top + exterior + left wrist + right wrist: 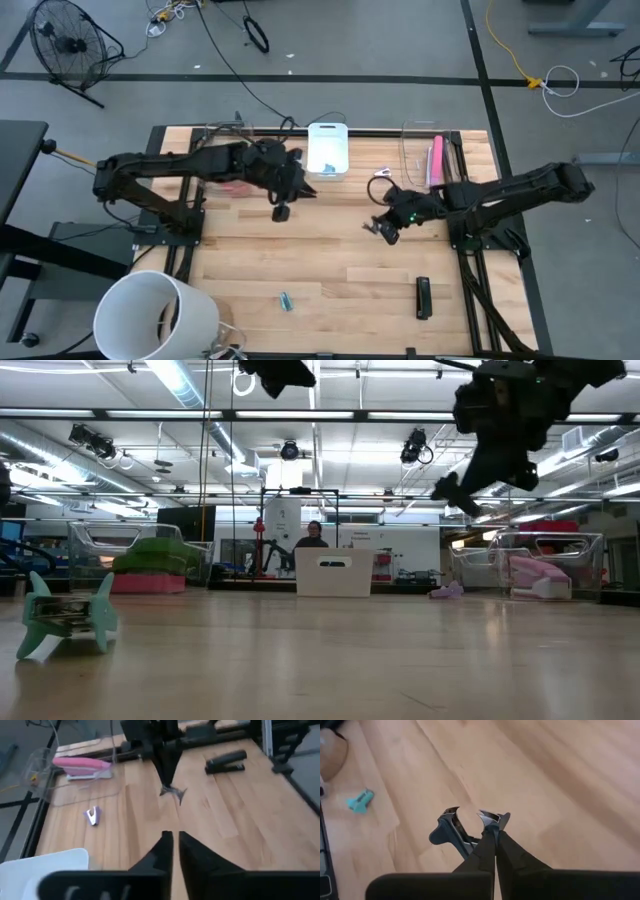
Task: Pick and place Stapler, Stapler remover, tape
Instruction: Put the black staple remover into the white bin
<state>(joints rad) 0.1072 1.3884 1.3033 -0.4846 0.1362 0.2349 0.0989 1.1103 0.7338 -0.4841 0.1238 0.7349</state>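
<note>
Right wrist view, frame centre: my right gripper (494, 831), fingers closed, pinches a dark staple remover (451, 831) by one wing; light, rigid, slick, so I grip it centrally.

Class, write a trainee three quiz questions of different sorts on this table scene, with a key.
1. True or false: the right gripper holds a dark staple remover above the table.
2. Where is the pink stapler? A: in the clear bin. B: on the bare wood. C: in the left arm's grip.
3. Fill in: the near staple remover in the low view is ____ in colour.
Key: 1 true; 2 A; 3 teal.
</note>
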